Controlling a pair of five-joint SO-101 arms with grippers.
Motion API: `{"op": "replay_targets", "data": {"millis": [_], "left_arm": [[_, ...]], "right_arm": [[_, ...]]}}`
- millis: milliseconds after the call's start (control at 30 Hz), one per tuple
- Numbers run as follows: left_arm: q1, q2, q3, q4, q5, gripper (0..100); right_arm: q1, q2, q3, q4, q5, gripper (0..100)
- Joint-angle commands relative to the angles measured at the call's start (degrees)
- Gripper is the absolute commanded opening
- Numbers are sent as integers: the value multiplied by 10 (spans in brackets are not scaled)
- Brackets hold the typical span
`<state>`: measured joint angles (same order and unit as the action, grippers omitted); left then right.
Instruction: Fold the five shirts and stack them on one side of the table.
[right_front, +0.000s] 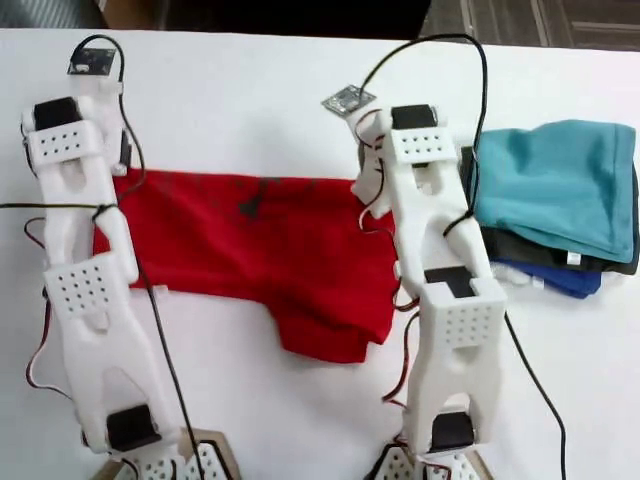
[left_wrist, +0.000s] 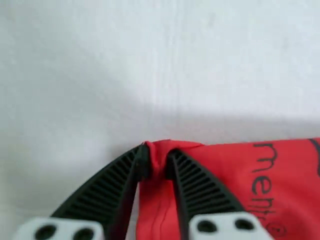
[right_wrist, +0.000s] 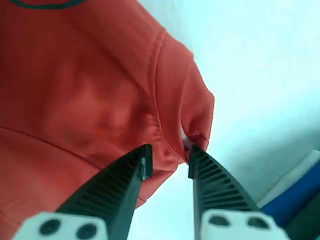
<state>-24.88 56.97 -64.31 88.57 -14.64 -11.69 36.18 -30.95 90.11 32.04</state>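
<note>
Red shirt with dark lettering, teal shirt, white table

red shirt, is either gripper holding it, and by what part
The left gripper pinches a corner of the red shirt. The right gripper is open astride another corner, grip unclear.

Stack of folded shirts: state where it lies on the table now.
In the high view the stack of folded shirts, teal on top, lies at the table's right edge, beside the right arm, right of the red shirt.
</note>
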Motion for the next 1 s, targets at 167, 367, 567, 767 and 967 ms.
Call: {"op": "replay_targets", "data": {"millis": [167,367,567,767,967], "left_arm": [[-47,-32,-105,37,-11,255],[-18,-69,-196,142,-24,251],[-3,-145,-39,141,-26,248],[25,-221,200,115,-29,248],[25,-284,371,40,-30,248]], "right_arm": [[-7,-150,-23,-2,-4,219],[-55,-204,-9,71,2,219],[-131,-299,138,67,36,219],[-156,-415,368,-9,61,219],[-154,-497,535,-66,81,219]]}}
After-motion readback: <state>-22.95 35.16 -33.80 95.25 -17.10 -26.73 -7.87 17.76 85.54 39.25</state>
